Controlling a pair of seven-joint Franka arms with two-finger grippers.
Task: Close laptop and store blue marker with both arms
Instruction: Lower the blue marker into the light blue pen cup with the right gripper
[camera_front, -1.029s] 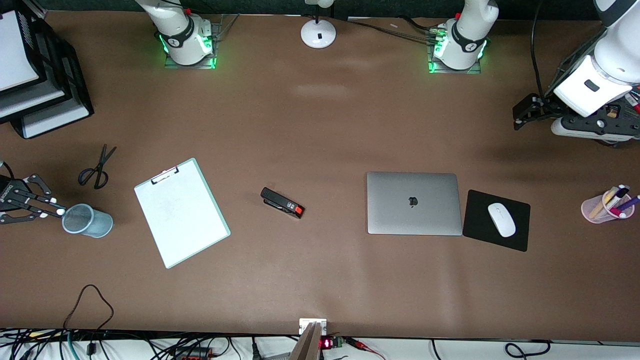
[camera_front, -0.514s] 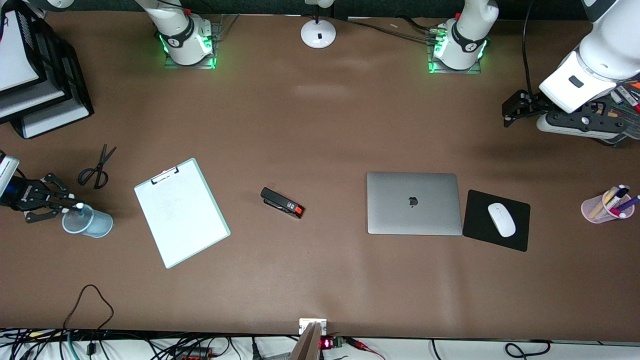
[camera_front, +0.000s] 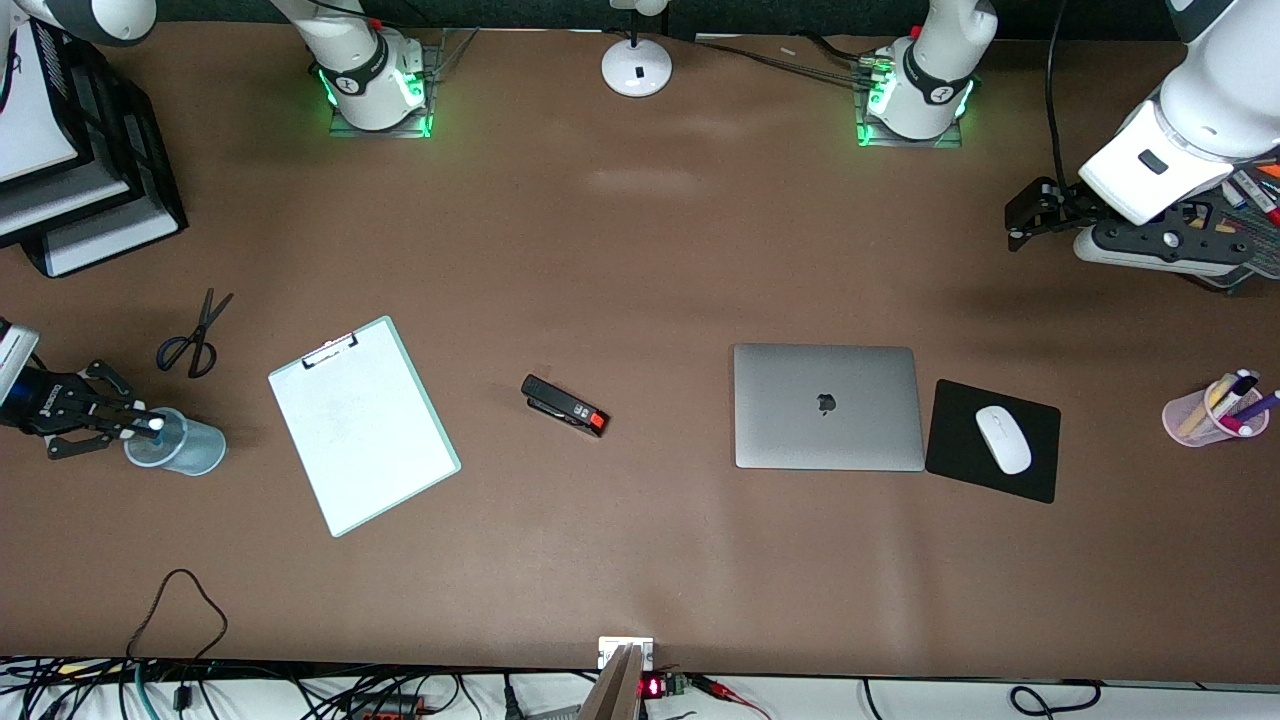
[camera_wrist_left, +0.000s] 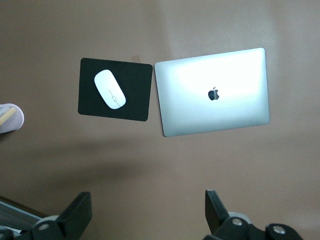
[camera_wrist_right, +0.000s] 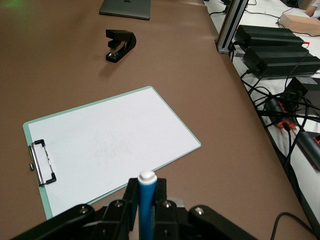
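The laptop (camera_front: 825, 405) lies closed on the table, silver lid up, and also shows in the left wrist view (camera_wrist_left: 215, 92). My right gripper (camera_front: 140, 424) is shut on the blue marker (camera_wrist_right: 147, 200). The marker's whitish end (camera_front: 155, 424) pokes out over the mouth of a pale blue cup (camera_front: 180, 447) at the right arm's end of the table. My left gripper (camera_front: 1025, 215) hangs open over bare table at the left arm's end, and in its own view the left gripper (camera_wrist_left: 148, 197) has nothing between the fingers.
A black mouse pad (camera_front: 960, 480) with a white mouse (camera_front: 1003, 438) lies beside the laptop. A pink cup of pens (camera_front: 1215, 412) stands at the left arm's end. A black stapler (camera_front: 564, 405), a clipboard (camera_front: 362, 425) and scissors (camera_front: 195, 335) lie toward the right arm's end.
My right gripper has swung toward the pale blue cup, bringing the marker's white end over its mouth. The left arm shifted slightly toward the table's middle, then stayed still.
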